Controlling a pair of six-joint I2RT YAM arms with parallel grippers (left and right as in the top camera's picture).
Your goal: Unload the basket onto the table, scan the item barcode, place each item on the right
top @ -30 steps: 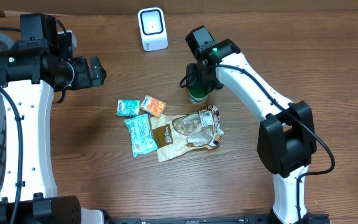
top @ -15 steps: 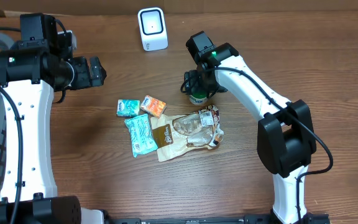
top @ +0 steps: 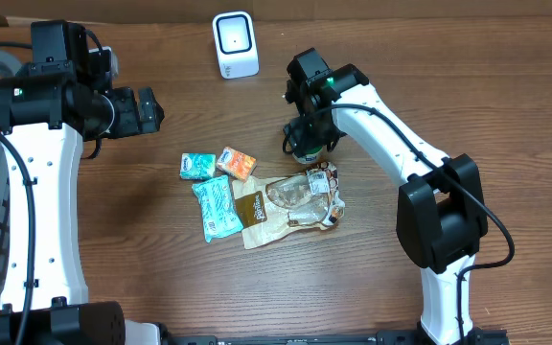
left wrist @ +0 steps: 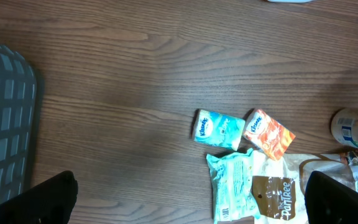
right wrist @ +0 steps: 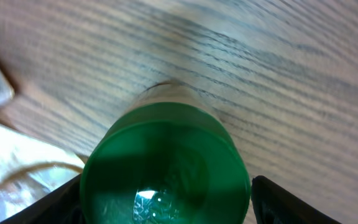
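Nearest me, low in the middle of the frame, a heap lies on the brown wooden table (top: 142, 249): a brown paper pouch (top: 254, 209) with a crinkled clear plastic window in its right side, and a teal soft tissue pack (top: 217, 206) on its left. Just above sit a small teal tissue packet (top: 196, 166) and a small orange packet (top: 237, 164), side by side. Right of those, the white bottle with a green cap (right wrist: 165, 168) stands upright. The right hand (right wrist: 166, 186) hangs over it, fingers flanking the cap; I cannot tell whether they press it. Far left, beside a grey mesh basket (left wrist: 5, 124), the left hand (top: 149, 110) hovers spread wide, empty. Farthest off, top centre, stands the white box-shaped scanner (top: 235, 44).
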